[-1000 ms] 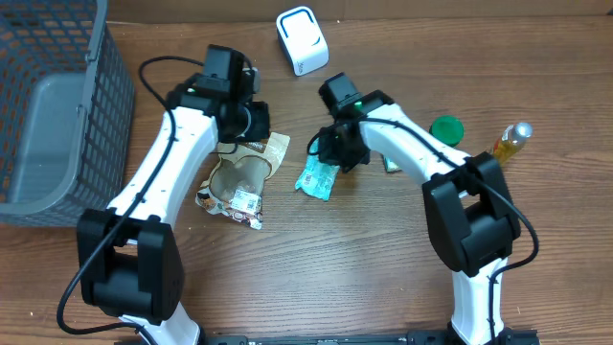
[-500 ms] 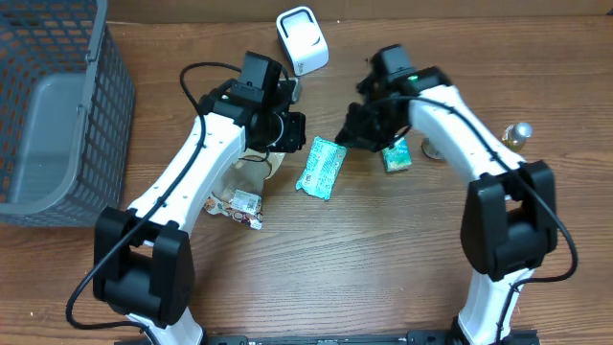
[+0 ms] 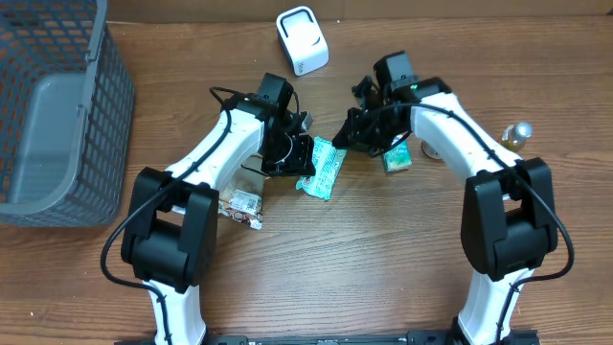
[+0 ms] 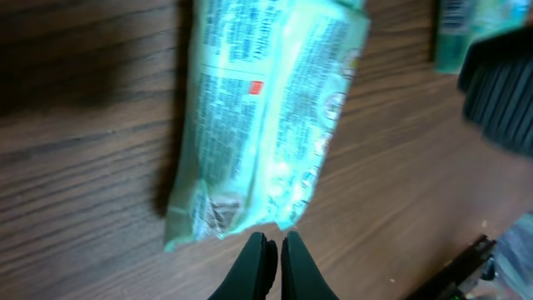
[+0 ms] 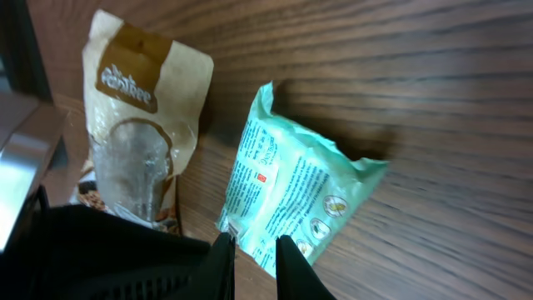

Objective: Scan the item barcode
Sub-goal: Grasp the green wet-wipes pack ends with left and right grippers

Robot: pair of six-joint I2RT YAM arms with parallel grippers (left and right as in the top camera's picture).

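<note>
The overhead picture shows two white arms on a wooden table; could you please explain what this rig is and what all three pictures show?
These are two robot arms, each ending in a two-fingered claw. One camera looks down from above; the other two sit on the wrists, looking along each claw's fingers. On the wooden table lie a mint-green plastic packet, a brown paper pouch, a small green box, a white boxy device, probably the scanner, and a grey plastic basket at the left. The left claw is shut at the packet's edge; the right claw hovers above it, fingers slightly apart. Neither appears to hold anything.
</note>
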